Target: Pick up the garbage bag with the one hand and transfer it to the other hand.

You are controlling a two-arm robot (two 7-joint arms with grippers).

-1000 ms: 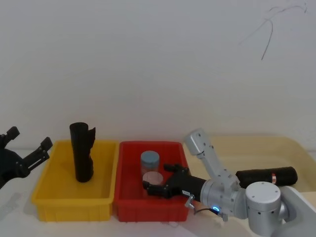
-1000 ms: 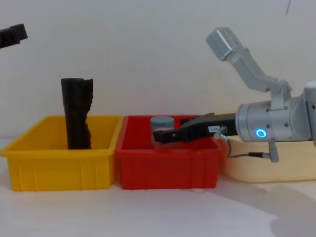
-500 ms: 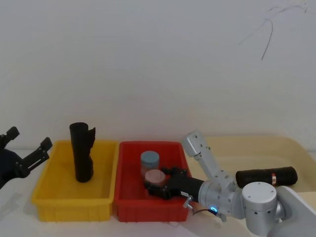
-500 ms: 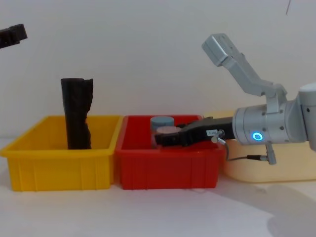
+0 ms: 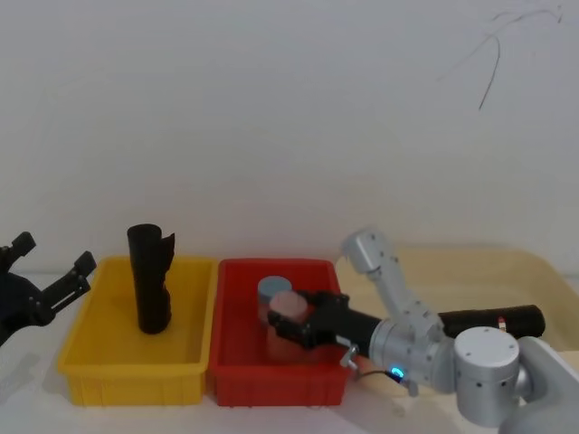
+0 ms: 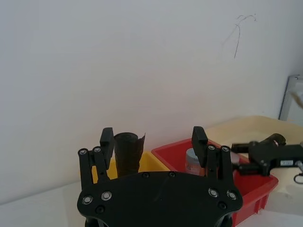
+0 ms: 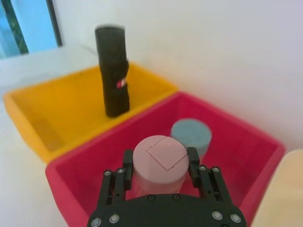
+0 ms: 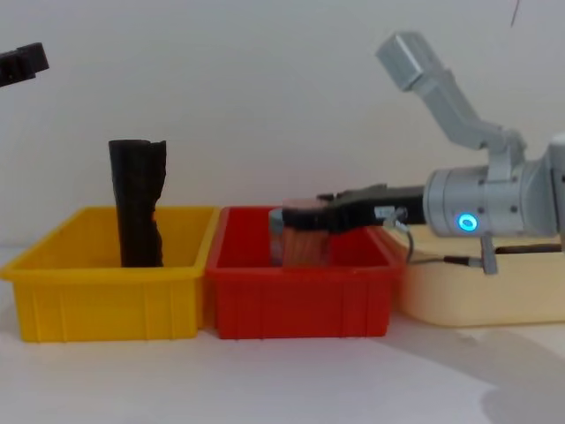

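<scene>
Head view, far left: the left gripper is held off the table, just beside the outer end of the yellow bin, with its fingers spread apart and nothing between them. The garbage bag stands upright inside the yellow bin, toward its back wall, rising well above the rim. A small red-and-white label is seen on its side in the right wrist view. The bag is not touched by either gripper.

The red bin adjoins the yellow bin. A blue-grey canister stands in it, and a pink canister is clamped between the fingers of the right gripper, which reaches in from the right. At far right, a second black roll lies on its side in the cream tray.

The step in hand is judged to be the handling of the pink canister, so the bag transfer is not yet begun. For the pickup, the following is advised:

1. The pink canister is to be kept level and clear of the blue-grey canister.
2. The bag is to be approached from the side, above the bin rim.
3. The crinkled plastic is to be gripped around mid-height, as the roll is likely to tip or compress.
4. Bare length is to be left on the bag for the receiving gripper.
</scene>
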